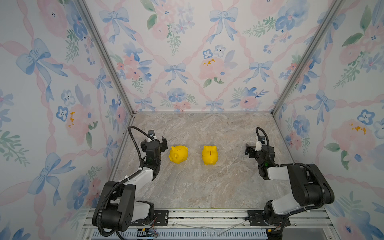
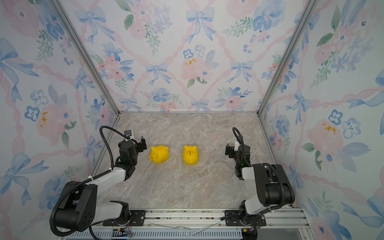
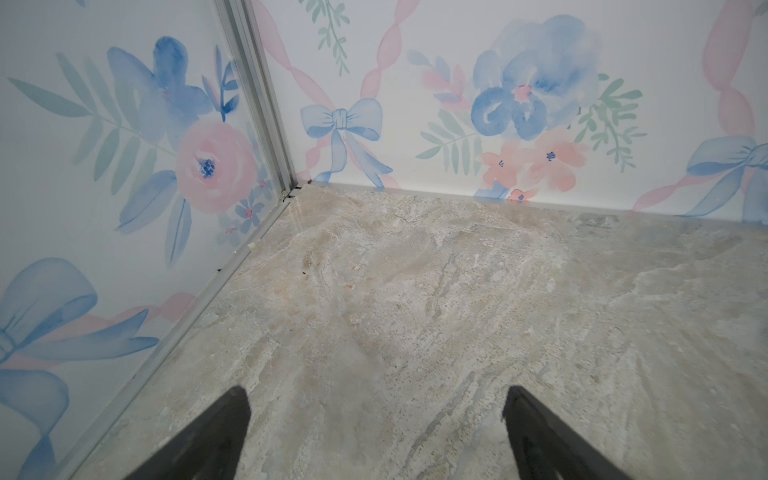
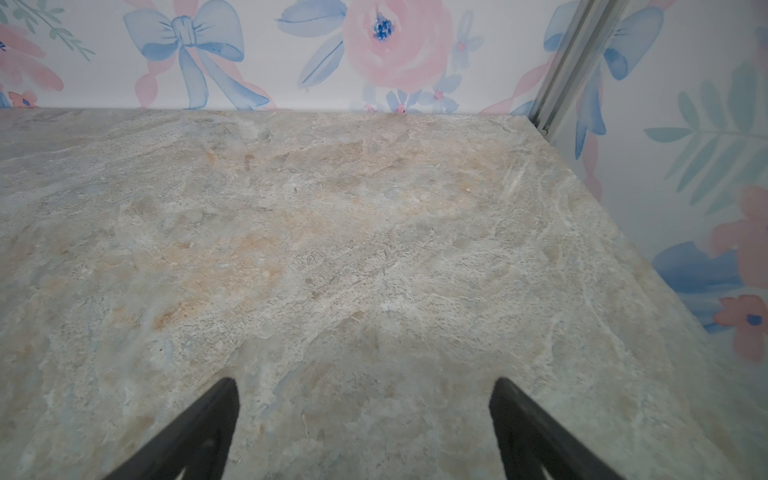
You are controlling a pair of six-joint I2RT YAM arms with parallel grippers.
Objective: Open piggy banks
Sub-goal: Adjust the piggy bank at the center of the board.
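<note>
Desk (image 1: 197, 187) carries two upright pigs: left piggy bank (image 1: 178, 154), right piggy bank (image 1: 210, 155); left gripper (image 3: 376, 390) and right gripper (image 4: 363, 382) both spread, empty

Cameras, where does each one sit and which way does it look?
Top views: high behind the robot, looking down and forward at left piggy bank, right piggy bank, table; left gripper and right gripper show.
Left wrist: on the left arm, facing the far left corner; open fingers show.
Right wrist: on the right arm, facing the far right corner; open fingers show.
Shared: wrist views both see table and wall, no pigs.
</note>
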